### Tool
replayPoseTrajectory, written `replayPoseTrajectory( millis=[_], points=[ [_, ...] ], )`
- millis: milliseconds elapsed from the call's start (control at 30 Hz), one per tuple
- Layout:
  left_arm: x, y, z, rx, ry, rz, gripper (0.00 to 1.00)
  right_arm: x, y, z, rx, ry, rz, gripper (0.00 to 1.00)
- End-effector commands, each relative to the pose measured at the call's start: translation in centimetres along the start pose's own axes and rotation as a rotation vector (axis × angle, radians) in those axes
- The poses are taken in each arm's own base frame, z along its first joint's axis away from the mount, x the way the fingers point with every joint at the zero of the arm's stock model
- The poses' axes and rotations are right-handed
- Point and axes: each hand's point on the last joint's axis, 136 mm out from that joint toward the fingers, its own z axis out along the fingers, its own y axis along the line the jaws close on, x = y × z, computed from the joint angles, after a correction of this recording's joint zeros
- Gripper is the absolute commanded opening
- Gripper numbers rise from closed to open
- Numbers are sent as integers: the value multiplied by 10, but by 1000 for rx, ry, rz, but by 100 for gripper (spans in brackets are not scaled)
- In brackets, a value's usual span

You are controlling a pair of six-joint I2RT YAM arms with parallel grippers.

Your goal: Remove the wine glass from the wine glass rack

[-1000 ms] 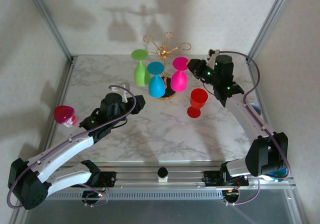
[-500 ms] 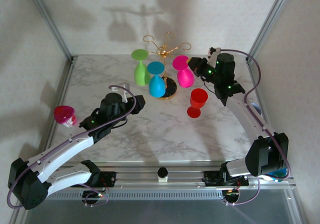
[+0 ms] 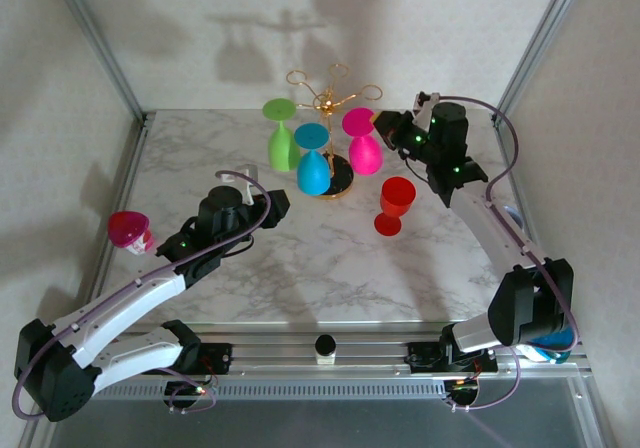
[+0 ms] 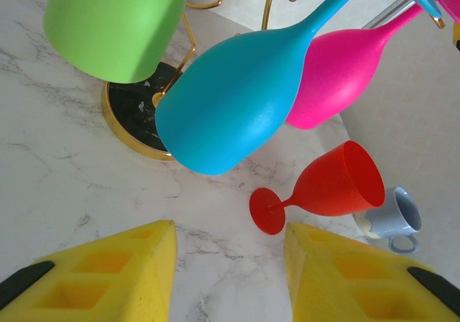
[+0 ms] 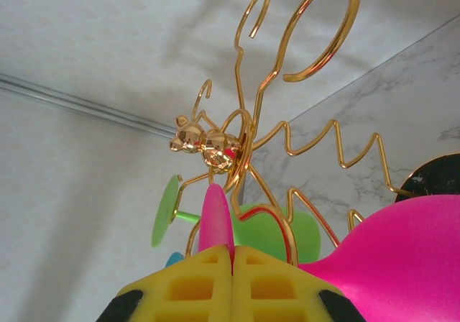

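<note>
Three glasses hang bowl-down at the single gold wine glass rack: a green glass, a blue glass and a pink glass. A red glass stands on the marble table, and a crimson glass sits by its left edge. The right gripper pinches the pink glass's foot, its stem perhaps hooked in the wire, while the left gripper is part open and empty.

Has swung the pink wine glass a little up and to the right over the last second, tipping its bowl away from the blue wine glass and widening the gap between two bowls formerly almost touching. Has eased the right gripper, clamped on the pink foot, slightly toward the back.
</note>
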Motion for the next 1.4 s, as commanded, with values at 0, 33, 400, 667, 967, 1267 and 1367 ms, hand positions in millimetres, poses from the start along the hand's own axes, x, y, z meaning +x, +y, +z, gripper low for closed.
replayPoseTrajectory(
  millis=[0,33,400,667,967,1267,1367],
  points=[
    [-13,1,-6,-11,-49,2,44,-16,27,-2,-77,-31,-24,0],
    [-13,1,-6,-12,-49,3,44,-16,26,-1,-76,-31,-21,0],
    [-15,0,-8,-9,-53,7,44,-24,30,6,-85,-35,-15,0],
    [-15,1,-8,-12,-53,8,44,-25,34,10,-95,-24,-14,0],
    [-15,0,-6,-6,-51,5,44,-25,34,12,-95,-15,-15,0],
    [-14,1,-7,-6,-53,2,44,-23,34,12,-90,0,-17,0],
    [-13,1,-7,-7,-52,2,44,-23,33,13,-84,1,-19,0]
  ],
)
